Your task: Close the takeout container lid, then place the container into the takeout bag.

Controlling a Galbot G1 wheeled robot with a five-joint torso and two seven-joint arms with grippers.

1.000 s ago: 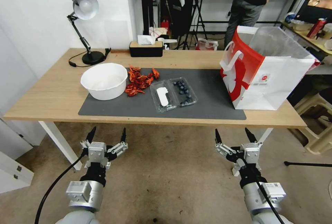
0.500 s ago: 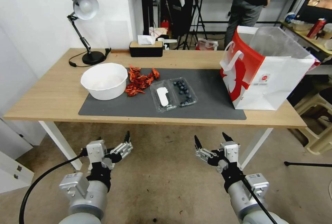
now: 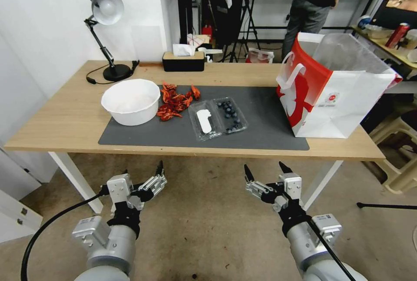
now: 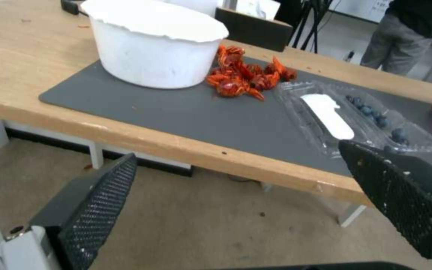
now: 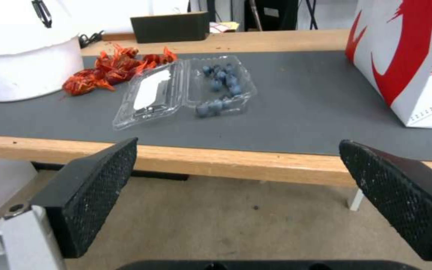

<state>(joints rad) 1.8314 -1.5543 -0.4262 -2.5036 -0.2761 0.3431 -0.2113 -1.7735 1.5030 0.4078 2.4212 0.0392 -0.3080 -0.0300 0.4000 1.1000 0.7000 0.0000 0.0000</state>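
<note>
The takeout container (image 3: 218, 116) lies open and flat on the grey mat (image 3: 260, 129), blueberries in the half nearer the bag. Its lid (image 3: 204, 121), clear with a white oblong label, lies beside it toward the bowl. The takeout bag (image 3: 336, 90) stands open at the table's right end. Both grippers hang in front of the table edge, apart from everything. My left gripper (image 3: 142, 170) is open, and so is my right gripper (image 3: 264, 169). The container (image 4: 361, 118) lies beyond the open left gripper (image 4: 237, 152). The container (image 5: 191, 88) and bag (image 5: 411, 56) lie beyond the right gripper (image 5: 238, 141).
A big white bowl (image 3: 130, 100) stands on the mat's left part, with a heap of red crayfish (image 3: 176, 100) beside it. A desk lamp (image 3: 106, 33) and a tissue box (image 3: 183, 60) stand at the table's back. A person stands behind the table.
Both arms swung inward in front of the table edge. The right gripper shifted left and then rose slightly. The left gripper turned and rose a little. The container and bag stayed put.
</note>
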